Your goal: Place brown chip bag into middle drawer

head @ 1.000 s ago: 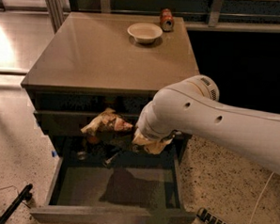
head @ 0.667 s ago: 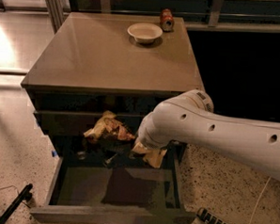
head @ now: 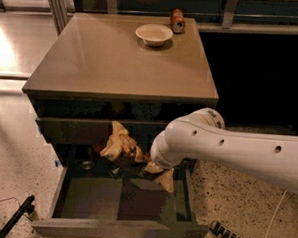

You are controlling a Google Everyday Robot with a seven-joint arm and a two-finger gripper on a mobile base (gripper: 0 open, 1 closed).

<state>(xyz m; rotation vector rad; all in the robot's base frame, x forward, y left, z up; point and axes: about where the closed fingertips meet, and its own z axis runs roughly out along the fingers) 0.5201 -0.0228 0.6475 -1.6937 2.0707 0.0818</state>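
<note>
The brown chip bag (head: 120, 145), crumpled with tan-yellow ends, hangs in the air over the back of the open middle drawer (head: 118, 229). Another tan part of it shows below the wrist (head: 163, 178). My gripper (head: 145, 160) is at the end of the white arm, mostly hidden by the wrist, and is shut on the bag's middle. The drawer is pulled far out. Its flat grey floor (head: 95, 198) shows under the bag.
A white bowl (head: 154, 34) and a small red-orange can (head: 177, 20) stand at the back of the cabinet top (head: 116, 69). The upper drawer front (head: 73, 129) is just above the bag. A black stand (head: 14, 217) and a cable (head: 230, 236) lie on the floor.
The arm has come lower and a little left. The bag has gone down with it, closer to the open drawer's floor.
</note>
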